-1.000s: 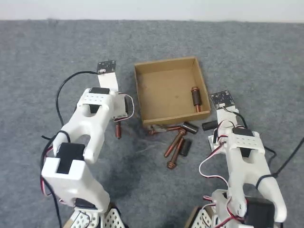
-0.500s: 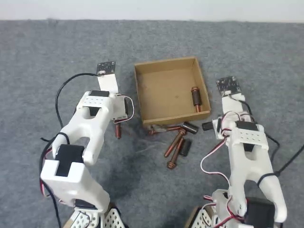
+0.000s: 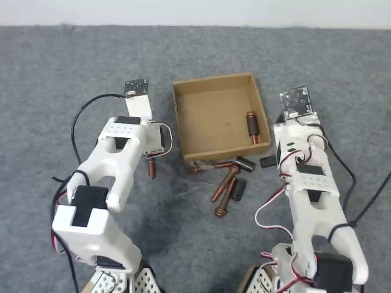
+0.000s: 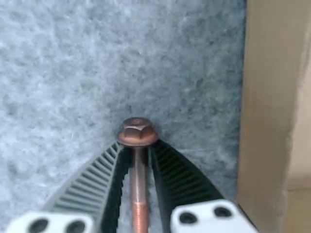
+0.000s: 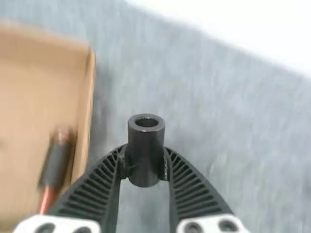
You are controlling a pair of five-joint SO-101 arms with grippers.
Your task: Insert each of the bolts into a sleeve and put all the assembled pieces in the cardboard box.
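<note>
On the grey, carpet-like bench (image 3: 61, 73) the cardboard box (image 3: 221, 79) stands open in the middle. It is square, brown and shallow. Inside it, close along its right wall, lies one assembled piece (image 3: 251, 126), a copper-coloured bolt with a black sleeve around its shaft. Just in front of the box there is a loose pile (image 3: 227, 180) of several copper bolts and two black sleeves, some of them touching each other. The left gripper (image 4: 138, 151) is beside the left wall of the box. Its ribbed fingers (image 4: 109, 170) are closed narrowly on a bolt (image 4: 138, 133), which has a hexagonal head with a flange and a smooth shaft; the head sticks out just beyond the fingertips. The right gripper (image 5: 145, 162) is to the right of the box, and its fingers clamp a sleeve (image 5: 146, 141), a short black tube with a round open bore, which points away from the wrist.
</note>
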